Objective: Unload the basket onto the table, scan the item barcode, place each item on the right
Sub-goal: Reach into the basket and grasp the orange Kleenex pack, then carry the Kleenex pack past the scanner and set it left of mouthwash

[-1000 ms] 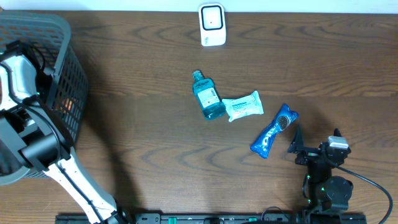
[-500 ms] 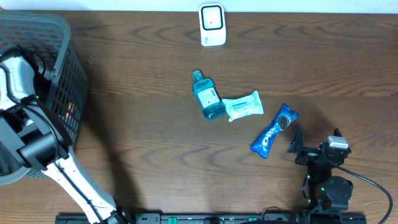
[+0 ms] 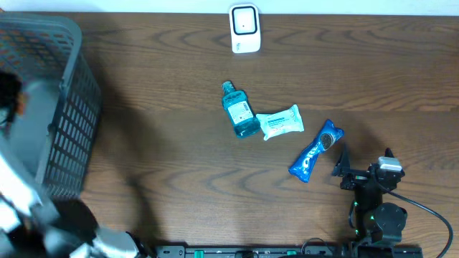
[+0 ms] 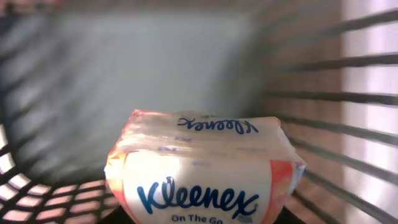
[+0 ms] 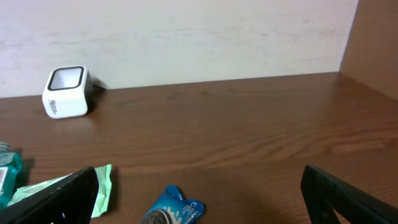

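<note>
Grasping a tissue pack [image 4: 199, 168], the left pincer is clenched on it inside the grey basket [image 3: 68, 107] at the left edge of the desk [image 3: 158, 158]. Its fingers are hidden behind the pack, which fills the lower part of the wrist view, sharp against the blurred basket walls. From overhead the left arm [image 3: 18, 193] is only a blur over the basket. The desk is dark brown wood, with a pale wall [image 5: 186, 31] along its far edge. A small white scanner [image 3: 244, 29] stands at the middle of that far edge, well apart from the basket. Near the desk's centre lie a blue mouthwash bottle [image 3: 238, 109] and, touching its right side, a green pack of wipes [image 3: 281, 122]. A blue cookie pack [image 3: 315, 150] lies slantwise to their right. Just beside it, near the front edge, the right pincer [image 5: 199, 180] is released, its fingers spread wide and holding nothing.
</note>
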Tool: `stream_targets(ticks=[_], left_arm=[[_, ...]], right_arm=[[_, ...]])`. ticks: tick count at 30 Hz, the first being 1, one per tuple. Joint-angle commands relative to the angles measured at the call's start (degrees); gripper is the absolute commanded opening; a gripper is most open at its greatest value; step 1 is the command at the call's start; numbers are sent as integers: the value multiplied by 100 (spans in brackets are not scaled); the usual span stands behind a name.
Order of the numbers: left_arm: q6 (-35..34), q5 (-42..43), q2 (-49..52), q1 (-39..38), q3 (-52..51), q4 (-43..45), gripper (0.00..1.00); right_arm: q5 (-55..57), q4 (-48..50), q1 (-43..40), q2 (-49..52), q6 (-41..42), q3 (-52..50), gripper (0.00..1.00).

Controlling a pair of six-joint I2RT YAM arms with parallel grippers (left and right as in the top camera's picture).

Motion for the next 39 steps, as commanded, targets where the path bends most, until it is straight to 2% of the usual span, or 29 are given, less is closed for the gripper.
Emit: stream_targets(ticks=[1, 2, 6, 10, 14, 17, 18, 24, 30, 35, 37, 38, 39], left_arm=[[35, 470, -1062, -472, 98, 302, 39], [35, 479, -1458, -872, 98, 476, 38], [35, 273, -1945, -2264, 98, 627, 39], [31, -643, -1858, -3652, -7, 358, 39], [-229, -1355, -1443, -4616, -273, -313, 39], [-699, -1443, -1027, -4999, -601, -678, 39], [-1093, -1478, -721, -5204, -933, -669, 39], [-1613, -1473, 210, -5663, -2129, 372, 39], [-1648, -1132, 951, -5991, -2662, 1508, 39], [-1648, -1106, 1427, -6199, -2675, 1867, 40], [-1646, -1108, 1537, -6234, -2675, 1895, 44], [-1644, -1115, 1552, -6231, -2677, 1880, 50], [-1646, -1121, 1547, -6231, -2675, 1886, 52]], right_arm=[[55, -20, -39, -35, -70, -9, 99], [55, -20, -39, -35, -70, -9, 99], [55, -20, -39, -35, -70, -9, 99], [55, -20, -39, -35, -70, -9, 99], [55, -20, -39, -35, -70, -9, 99], [55, -20, -39, -35, -70, -9, 99], [55, -20, -39, -35, -70, -9, 99], [55, -20, -39, -35, -70, -9, 99], [55, -20, -39, -35, -70, -9, 99], [55, -20, -39, -35, -70, -9, 99], [55, -20, -39, -35, -70, -9, 99], [55, -20, -39, -35, -70, -9, 99], [55, -20, -39, -35, -70, -9, 99]])
